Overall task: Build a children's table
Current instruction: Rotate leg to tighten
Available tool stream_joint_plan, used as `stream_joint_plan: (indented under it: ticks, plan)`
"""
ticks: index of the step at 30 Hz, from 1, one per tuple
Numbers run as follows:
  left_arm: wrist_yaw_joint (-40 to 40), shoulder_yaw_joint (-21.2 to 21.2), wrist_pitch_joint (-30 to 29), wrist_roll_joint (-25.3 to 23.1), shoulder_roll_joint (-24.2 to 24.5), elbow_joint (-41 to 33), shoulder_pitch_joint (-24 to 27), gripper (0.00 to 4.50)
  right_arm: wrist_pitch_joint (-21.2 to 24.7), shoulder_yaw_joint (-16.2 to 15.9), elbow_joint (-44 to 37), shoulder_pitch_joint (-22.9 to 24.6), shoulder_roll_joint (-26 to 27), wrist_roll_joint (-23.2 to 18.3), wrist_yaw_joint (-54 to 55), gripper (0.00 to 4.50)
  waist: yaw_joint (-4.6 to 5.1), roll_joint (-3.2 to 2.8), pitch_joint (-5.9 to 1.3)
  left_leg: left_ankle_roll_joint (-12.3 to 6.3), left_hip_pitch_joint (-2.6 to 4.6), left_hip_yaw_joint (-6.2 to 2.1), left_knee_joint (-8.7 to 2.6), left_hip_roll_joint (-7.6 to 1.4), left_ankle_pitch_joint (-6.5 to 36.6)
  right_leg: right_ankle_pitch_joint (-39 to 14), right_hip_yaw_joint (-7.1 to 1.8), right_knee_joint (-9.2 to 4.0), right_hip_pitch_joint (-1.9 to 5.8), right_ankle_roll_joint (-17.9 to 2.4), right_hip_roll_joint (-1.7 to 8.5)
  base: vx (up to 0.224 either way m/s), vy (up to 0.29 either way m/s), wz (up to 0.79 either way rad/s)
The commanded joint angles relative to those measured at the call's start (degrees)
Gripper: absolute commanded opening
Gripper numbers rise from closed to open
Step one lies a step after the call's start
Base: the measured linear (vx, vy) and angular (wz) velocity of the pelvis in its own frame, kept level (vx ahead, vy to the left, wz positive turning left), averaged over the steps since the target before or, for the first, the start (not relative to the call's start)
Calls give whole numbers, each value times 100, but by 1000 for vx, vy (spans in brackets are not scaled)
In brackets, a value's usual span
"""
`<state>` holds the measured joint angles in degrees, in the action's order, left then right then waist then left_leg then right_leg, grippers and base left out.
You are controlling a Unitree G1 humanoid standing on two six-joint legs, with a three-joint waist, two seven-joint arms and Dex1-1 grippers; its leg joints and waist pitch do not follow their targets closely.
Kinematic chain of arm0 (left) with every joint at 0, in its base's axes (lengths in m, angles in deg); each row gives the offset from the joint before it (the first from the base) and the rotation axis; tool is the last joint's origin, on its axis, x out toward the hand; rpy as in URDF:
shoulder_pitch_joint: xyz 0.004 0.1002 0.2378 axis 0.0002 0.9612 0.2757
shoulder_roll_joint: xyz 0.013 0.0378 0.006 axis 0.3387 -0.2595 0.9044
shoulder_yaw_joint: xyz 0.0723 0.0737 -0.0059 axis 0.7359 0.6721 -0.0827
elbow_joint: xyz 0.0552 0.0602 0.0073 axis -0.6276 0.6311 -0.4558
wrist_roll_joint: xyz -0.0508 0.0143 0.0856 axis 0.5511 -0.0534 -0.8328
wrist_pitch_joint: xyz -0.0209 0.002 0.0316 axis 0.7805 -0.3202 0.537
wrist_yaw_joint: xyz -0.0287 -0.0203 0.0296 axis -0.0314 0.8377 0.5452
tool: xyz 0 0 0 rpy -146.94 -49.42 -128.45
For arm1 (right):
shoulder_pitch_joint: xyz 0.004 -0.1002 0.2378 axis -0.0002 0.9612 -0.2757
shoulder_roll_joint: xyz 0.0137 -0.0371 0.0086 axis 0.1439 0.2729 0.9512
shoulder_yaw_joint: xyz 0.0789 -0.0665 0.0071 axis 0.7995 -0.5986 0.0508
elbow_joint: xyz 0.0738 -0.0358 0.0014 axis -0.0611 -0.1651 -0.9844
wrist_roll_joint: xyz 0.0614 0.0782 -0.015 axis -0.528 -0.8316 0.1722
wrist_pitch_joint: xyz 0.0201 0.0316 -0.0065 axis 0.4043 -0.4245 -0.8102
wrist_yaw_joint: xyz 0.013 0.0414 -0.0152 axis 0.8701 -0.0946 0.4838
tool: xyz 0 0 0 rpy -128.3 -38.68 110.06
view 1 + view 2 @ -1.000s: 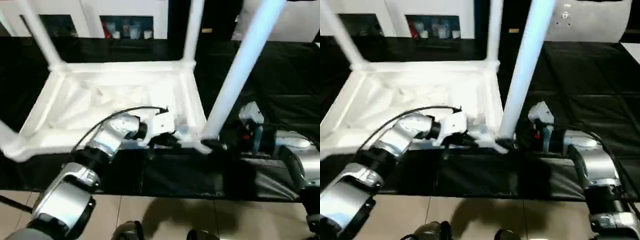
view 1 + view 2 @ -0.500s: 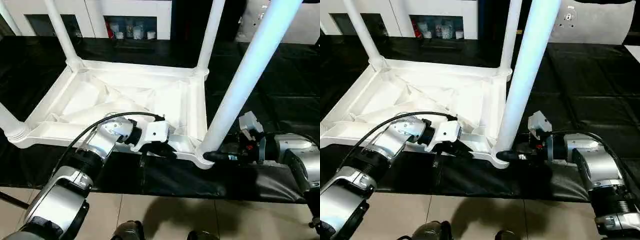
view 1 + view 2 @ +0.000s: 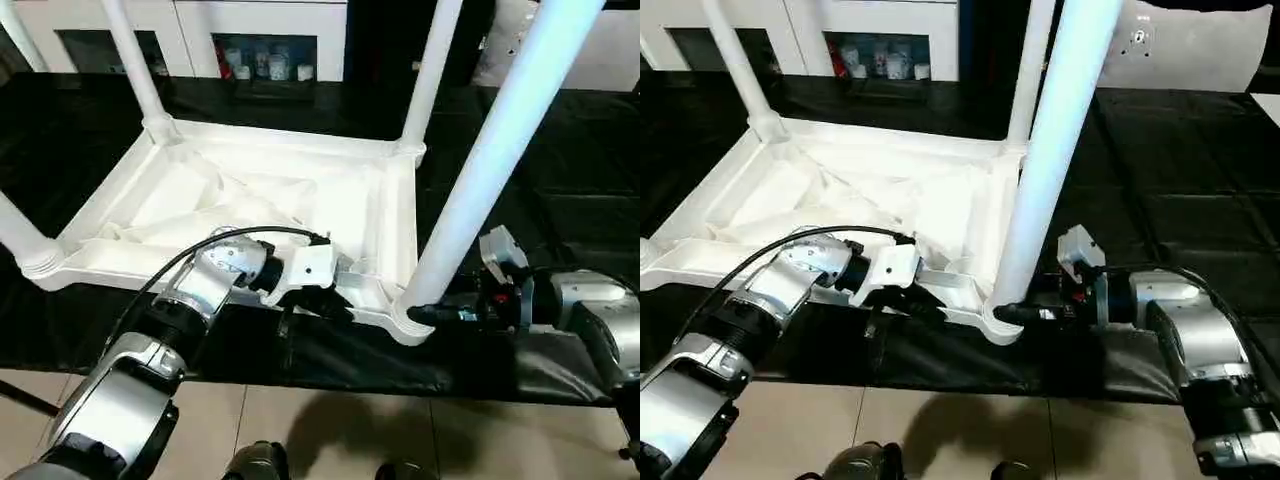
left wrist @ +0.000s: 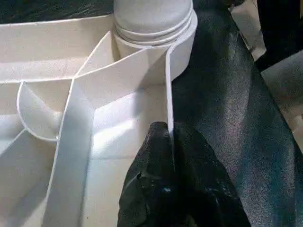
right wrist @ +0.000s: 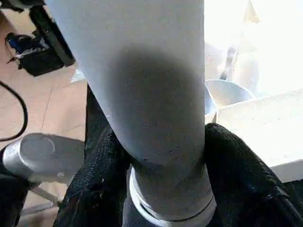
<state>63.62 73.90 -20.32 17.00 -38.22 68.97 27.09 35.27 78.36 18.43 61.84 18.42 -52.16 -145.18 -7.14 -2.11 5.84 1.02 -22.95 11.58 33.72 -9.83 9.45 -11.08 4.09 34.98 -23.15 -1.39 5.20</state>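
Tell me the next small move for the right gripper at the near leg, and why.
Probably twist or press the near leg home. The right gripper has its fingers either side of the leg's base at the corner socket, and the left gripper pinches the table's edge wall, steadying it. All four legs stand upright.

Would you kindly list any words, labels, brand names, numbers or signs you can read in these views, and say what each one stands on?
None can be read.
The children's table is plain white with no marking.
The small items on the shelf behind the worktable may bear labels, but they are too small to read.
The red and blue spots on the right hand are not legible as text.
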Motion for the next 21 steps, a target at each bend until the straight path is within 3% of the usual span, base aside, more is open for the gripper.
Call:
stream_joint_plan:
  ticks: [1,4,8,11,12,13,15,20,21]
  plan:
    - [-231,3,-202,-28,-144,-76,67,0,319,15,-321,-16,320,-264,383,202,5,63,-454,-519,155,-188,-371,-411,1064,-954,-277,-421,278,-1467,467,0,0,0]
    - [-724,-80,-514,-57,-380,-10,0,0,575,-43,-248,-144,682,95,1315,202,87,78,-425,-348,156,-203,-409,-395,1254,-1367,-272,-455,260,-1368,452,0,0,0]
    - [-1726,-204,-1043,-223,-793,268,-270,0,819,47,175,-455,1286,738,2989,201,242,93,-377,-19,170,-245,-457,-346,1682,-2288,-268,-546,256,-1086,460,0,0,0]
    - [-2646,-399,-1601,-277,-1176,444,-502,0,1179,266,557,-728,1708,1120,4334,197,329,68,-416,109,218,-232,-450,-343,1601,-1981,-290,-536,221,-1138,440,0,0,0]
    - [-3018,-505,-1816,-271,-1345,472,-582,0,1330,354,679,-827,1855,1183,4728,197,356,81,-426,72,211,-230,-437,-335,1538,-1761,-297,-523,241,-1193,432,0,0,0]
    - [-3121,-535,-1867,-268,-1392,480,-604,0,1376,396,718,-859,1906,1169,4829,197,351,58,-433,26,210,-216,-424,-317,1479,-1651,-299,-521,247,-1220,425,0,0,0]
    - [-3454,-658,-1974,-243,-1564,491,-664,0,1508,631,811,-975,2132,1005,5201,197,345,73,-454,-203,174,-196,-390,-300,1181,-1230,-309,-512,277,-1254,431,0,0,0]
    - [-3684,-784,-2066,-218,-1744,505,-705,0,1322,760,916,-1140,2360,1124,5599,197,336,72,-467,-403,155,-189,-378,-295,905,-841,-282,-481,304,-1297,408,0,0,0]
    - [-3705,-773,-2079,-242,-1745,501,-708,0,1272,757,932,-1154,2377,1144,5620,230,340,71,-459,-416,153,-191,-385,-298,945,-865,-280,-484,304,-1295,409,0,0,0]
